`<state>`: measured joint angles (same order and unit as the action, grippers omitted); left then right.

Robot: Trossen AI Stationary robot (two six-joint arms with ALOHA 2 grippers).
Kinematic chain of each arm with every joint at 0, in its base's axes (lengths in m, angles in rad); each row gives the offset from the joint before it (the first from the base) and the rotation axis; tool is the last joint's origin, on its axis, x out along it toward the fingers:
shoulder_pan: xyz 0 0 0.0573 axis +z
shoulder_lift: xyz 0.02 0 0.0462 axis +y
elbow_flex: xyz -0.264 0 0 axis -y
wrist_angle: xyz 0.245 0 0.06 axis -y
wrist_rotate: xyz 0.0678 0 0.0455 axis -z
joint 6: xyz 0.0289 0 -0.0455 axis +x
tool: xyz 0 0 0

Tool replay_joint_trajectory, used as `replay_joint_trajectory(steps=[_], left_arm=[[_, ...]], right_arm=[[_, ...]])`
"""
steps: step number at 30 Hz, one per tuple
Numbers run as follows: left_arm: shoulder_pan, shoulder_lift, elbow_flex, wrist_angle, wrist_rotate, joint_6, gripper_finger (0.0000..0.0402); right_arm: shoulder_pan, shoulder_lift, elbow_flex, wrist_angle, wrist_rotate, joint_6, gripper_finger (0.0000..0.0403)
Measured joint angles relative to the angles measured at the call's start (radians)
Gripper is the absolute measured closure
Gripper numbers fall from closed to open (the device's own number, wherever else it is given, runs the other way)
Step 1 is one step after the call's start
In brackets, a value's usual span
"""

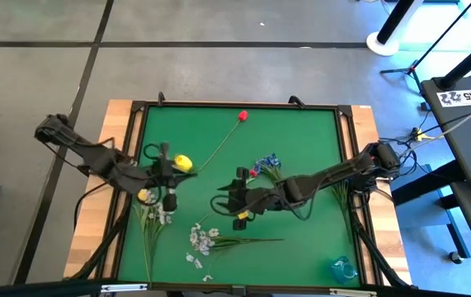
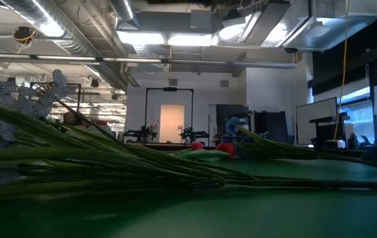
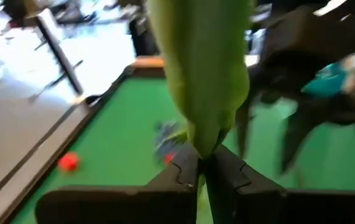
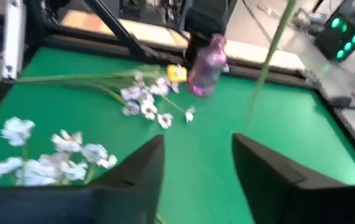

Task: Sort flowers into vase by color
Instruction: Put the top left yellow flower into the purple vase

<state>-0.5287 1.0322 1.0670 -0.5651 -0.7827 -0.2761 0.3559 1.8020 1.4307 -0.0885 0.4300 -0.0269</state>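
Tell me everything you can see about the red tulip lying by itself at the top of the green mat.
The red tulip lies flat on the green mat near its far edge. It has a small, closed red head on a thin, slightly curved stem running diagonally down toward the left gripper. It looks artificial. Nothing visibly grips it.

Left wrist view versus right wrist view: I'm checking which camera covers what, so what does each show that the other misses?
Only the left wrist view shows the left gripper shut on a green leaf, a red tulip head and blue blossoms. Only the right wrist view shows white blossom sprays, a purple vase and a yellow tulip. Both show the green table mat.
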Motion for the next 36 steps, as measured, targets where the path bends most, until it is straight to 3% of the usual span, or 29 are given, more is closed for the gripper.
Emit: replay_joint_trajectory(steps=[6,10,14,20,27,36], left_arm=[[-0.095,-0.001,0.162,-0.542,-0.142,-0.387,0.0394],[-0.138,-0.003,0.198,-0.836,-0.191,-0.629,0.0394],[-0.154,-0.038,0.218,-1.008,-0.177,-0.798,0.0394],[-0.16,-0.159,0.238,-1.005,-0.084,-0.751,0.0394],[-0.16,-0.303,0.262,-1.006,0.15,-0.655,0.0394],[-0.16,-0.428,0.278,-1.006,0.078,-0.51,0.0394]], right_arm=[[0.089,-0.012,0.0,0.01,0.104,-0.005,0.0125],[0.152,-0.012,0.0,0.009,0.202,0.038,0.0115],[0.203,-0.012,0.0,0.015,0.279,0.078,0.0114],[0.25,-0.012,0.0,0.01,0.393,0.111,0.0114],[0.245,-0.012,0.0,0.017,0.432,0.139,0.0113],[0.239,-0.012,0.0,0.021,0.479,0.192,0.0113]])
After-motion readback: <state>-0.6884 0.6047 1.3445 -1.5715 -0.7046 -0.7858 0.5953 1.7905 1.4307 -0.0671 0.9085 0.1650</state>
